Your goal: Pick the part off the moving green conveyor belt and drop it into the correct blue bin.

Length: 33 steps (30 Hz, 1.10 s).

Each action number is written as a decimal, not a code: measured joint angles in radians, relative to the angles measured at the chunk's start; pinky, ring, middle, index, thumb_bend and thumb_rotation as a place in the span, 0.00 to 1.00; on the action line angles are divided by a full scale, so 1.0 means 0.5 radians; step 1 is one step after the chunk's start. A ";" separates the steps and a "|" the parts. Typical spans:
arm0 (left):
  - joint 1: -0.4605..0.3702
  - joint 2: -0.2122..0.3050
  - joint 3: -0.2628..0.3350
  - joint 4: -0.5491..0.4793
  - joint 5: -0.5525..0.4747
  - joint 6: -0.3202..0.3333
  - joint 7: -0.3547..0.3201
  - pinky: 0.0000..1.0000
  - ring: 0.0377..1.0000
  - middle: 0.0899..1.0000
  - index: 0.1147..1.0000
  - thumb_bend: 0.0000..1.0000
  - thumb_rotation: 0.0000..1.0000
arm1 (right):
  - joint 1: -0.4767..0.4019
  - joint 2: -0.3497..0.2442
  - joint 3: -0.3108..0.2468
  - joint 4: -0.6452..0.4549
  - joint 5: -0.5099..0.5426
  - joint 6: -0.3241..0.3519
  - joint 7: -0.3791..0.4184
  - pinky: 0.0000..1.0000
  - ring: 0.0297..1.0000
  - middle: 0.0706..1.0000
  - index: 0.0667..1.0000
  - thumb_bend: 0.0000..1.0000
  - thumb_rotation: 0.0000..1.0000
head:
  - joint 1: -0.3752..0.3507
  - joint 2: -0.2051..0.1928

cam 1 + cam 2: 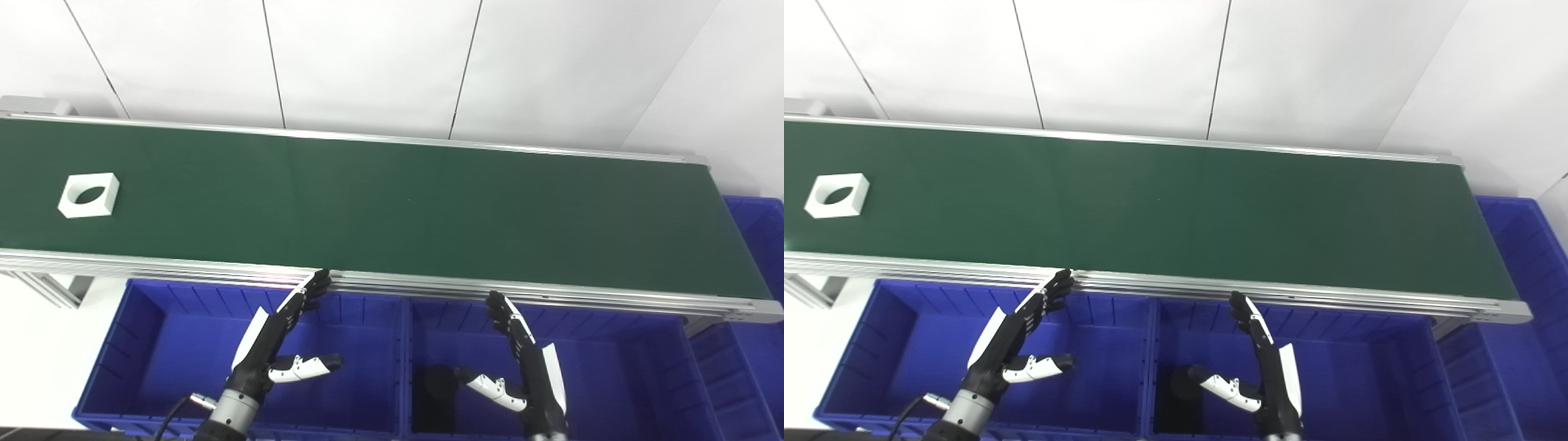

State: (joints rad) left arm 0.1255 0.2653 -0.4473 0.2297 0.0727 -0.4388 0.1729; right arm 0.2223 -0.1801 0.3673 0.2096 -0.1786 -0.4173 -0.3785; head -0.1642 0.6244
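Far to the left on the green conveyor belt (392, 208) lies the part, a white square block with a round hole (89, 195), well apart from both hands. Left hand (278, 343) and right hand (520, 361) hover over the two front blue bins (147, 343), (618, 367), fingers spread and grasping nothing, fingertips near the belt's aluminium rail (429, 285). A dark object (436, 392) rests in the right front bin; a third blue bin (759, 245) stands at the belt's right end. Probable risks: a mistimed reach lets the moving block slip past, or fingers strike the rail and nudge the block askew.
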 measured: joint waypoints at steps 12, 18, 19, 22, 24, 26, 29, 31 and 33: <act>0.002 -0.001 0.000 -0.016 0.004 0.000 0.002 0.85 0.89 0.89 0.90 0.89 0.58 | 0.001 0.000 0.000 -0.020 0.022 0.000 -0.008 0.87 0.86 0.87 0.89 0.98 0.57 | 0.025 -0.012; 0.001 0.011 -0.055 -0.018 0.060 0.000 0.070 0.85 0.89 0.89 0.90 0.88 0.60 | 0.003 -0.010 0.003 -0.020 0.029 0.000 -0.011 0.85 0.85 0.86 0.89 0.96 0.57 | 0.163 -0.019; 0.001 0.018 -0.071 -0.018 0.073 0.000 0.095 0.85 0.89 0.89 0.90 0.88 0.60 | 0.003 -0.013 0.003 -0.020 0.033 0.000 -0.011 0.85 0.85 0.86 0.89 0.96 0.57 | 0.169 -0.018; -0.005 0.047 -0.133 -0.005 0.100 0.000 0.155 0.84 0.88 0.89 0.89 0.91 0.61 | 0.002 -0.024 0.003 -0.013 0.062 0.000 -0.011 0.87 0.86 0.87 0.89 0.96 0.57 | 0.242 -0.067; -0.011 0.063 -0.170 0.012 0.133 0.000 0.211 0.83 0.88 0.89 0.90 0.92 0.62 | -0.002 -0.033 0.009 0.012 0.072 0.000 -0.012 0.87 0.86 0.87 0.89 0.95 0.57 | 0.292 -0.107; -0.020 0.074 -0.215 0.027 0.154 0.000 0.275 0.83 0.88 0.89 0.90 0.93 0.62 | -0.014 -0.055 0.039 0.052 0.070 -0.001 -0.017 0.87 0.87 0.86 0.89 0.94 0.57 | 0.405 -0.178; -0.050 0.080 -0.306 0.045 0.191 0.000 0.371 0.81 0.86 0.89 0.90 0.95 0.61 | -0.026 -0.087 0.068 0.091 0.087 -0.001 -0.022 0.88 0.87 0.88 0.90 0.94 0.56 | 0.506 -0.242; -0.074 0.085 -0.358 0.043 0.214 0.000 0.438 0.78 0.84 0.87 0.87 0.97 0.60 | -0.026 -0.094 0.067 0.096 0.116 -0.001 -0.021 0.90 0.88 0.89 0.91 0.94 0.55 | 0.616 -0.307; -0.095 0.093 -0.389 0.024 0.234 0.000 0.498 0.76 0.83 0.85 0.86 0.98 0.60 | -0.026 -0.094 0.070 0.111 0.135 -0.001 -0.024 0.89 0.88 0.89 0.92 0.94 0.57 | 0.665 -0.334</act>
State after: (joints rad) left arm 0.0778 0.3116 -0.6417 0.2418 0.1897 -0.4387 0.4221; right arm 0.2094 -0.2271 0.4021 0.2653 -0.1111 -0.4178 -0.3904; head 0.1685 0.4573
